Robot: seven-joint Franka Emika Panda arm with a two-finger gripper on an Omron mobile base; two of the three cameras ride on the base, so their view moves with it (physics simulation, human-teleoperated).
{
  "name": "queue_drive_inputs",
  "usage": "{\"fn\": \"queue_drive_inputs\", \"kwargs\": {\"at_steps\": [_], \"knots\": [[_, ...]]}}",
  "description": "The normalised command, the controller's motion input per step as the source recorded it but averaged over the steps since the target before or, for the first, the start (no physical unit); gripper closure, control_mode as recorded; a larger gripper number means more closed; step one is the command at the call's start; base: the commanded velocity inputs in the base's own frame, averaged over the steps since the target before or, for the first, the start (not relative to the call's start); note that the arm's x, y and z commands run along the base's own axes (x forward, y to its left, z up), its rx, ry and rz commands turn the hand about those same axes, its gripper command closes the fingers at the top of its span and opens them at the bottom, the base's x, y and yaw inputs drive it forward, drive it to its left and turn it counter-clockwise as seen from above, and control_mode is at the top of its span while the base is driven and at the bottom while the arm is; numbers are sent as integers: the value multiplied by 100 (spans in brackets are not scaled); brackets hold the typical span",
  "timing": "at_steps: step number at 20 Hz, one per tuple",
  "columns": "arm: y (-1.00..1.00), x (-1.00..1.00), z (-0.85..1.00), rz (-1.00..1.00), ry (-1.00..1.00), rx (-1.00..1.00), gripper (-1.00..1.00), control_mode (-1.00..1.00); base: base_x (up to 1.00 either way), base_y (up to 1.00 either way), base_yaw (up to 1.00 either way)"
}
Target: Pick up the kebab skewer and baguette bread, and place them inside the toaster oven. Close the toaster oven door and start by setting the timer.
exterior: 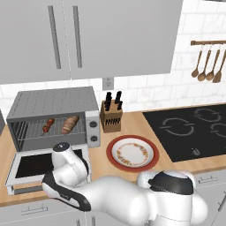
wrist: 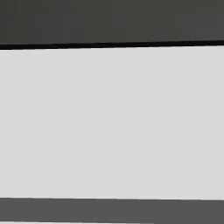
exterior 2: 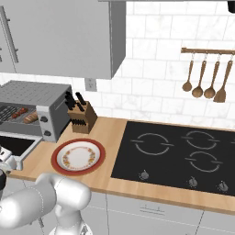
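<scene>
The boxy silver-grey toaster oven (exterior: 53, 115) stood at the left end of the wooden counter (exterior: 132, 128), its top ribbed and its light side panel carrying two round knobs. On its wire rack lay the kebab skewer (exterior: 47, 125), a thin stick threaded with dark red and brown chunks, and just to its right the baguette bread (exterior: 70, 124), a short golden-brown loaf with darker slashes. From the right base view both showed on the rack too, the kebab skewer (exterior 2: 18, 111) behind the baguette bread (exterior 2: 31, 118), inside the toaster oven (exterior 2: 32, 108).

The toaster oven door (exterior: 39, 165) hung folded down flat toward the counter's front edge, a silver frame around dark glass. The white arm reached low in front of it, its wrist over the door's right part (the fingers themselves were hidden behind the arm, so where they stood relative to the door could not be told). The hand view gave a flat pale surface under a dark band, very close, with no fingertips to read; I cannot tell from the pictures whether the fingers were apart or together.

A round red-rimmed plate (exterior: 132, 153) sat right of the oven, a wooden knife block (exterior: 111, 115) behind it, and a black glass cooktop (exterior: 194, 128) beyond.
</scene>
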Motion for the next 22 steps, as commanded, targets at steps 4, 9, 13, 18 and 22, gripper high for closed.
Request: {"fn": "queue_drive_inputs", "kwargs": {"at_steps": [4, 9, 13, 18, 22], "knots": [[0, 47, -3, 0, -3, 3, -100, -100, 0, 0, 0], [0, 64, 0, 0, -4, 3, -100, -100, 0, 0, 0], [-3, 61, 0, 0, -8, 3, -100, -100, 0, 0, 0], [-2, 45, 0, 0, -27, 2, -100, -100, 0, 0, 0], [-1, 45, 0, 0, -41, 6, -100, -100, 0, 0, 0]]}}
